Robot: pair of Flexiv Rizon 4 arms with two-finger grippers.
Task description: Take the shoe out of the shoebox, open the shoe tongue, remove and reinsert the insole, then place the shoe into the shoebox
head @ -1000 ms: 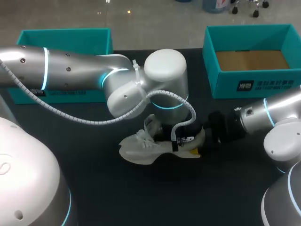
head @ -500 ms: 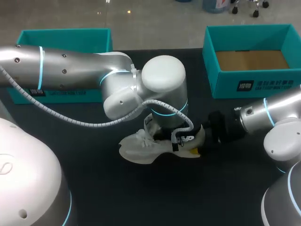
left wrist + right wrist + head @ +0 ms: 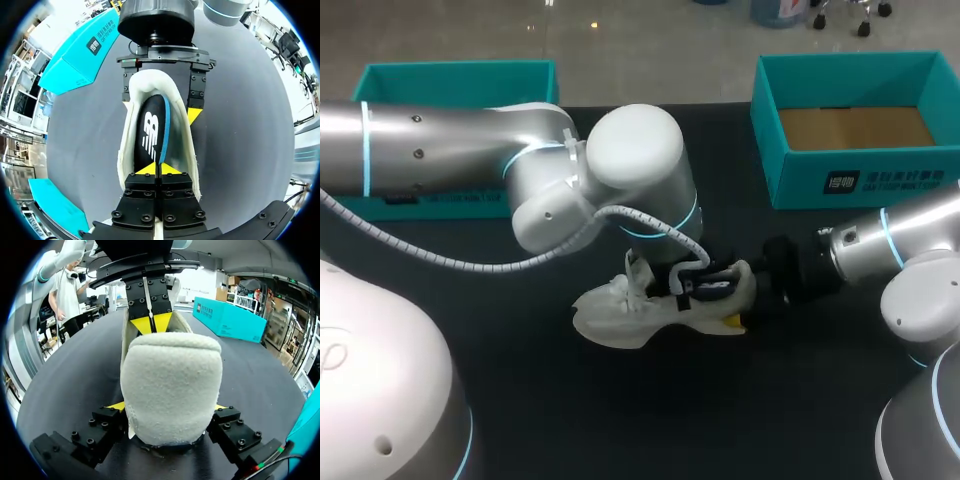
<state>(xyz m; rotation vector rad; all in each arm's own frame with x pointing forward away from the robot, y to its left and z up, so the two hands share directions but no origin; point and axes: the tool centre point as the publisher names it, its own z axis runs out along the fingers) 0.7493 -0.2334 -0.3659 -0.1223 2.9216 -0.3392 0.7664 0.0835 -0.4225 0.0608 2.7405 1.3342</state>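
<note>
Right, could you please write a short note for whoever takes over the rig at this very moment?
Grippers: the left gripper is shut on the insole inside the shoe. The right gripper is shut on the shoe's heel.
Things: the shoe lies mid-table. The shoebox stands empty at the far right.
Done: the shoe is out of the box and its mouth is open.
Left: pull the insole out, reinsert it, then put the shoe back in the shoebox.
</note>
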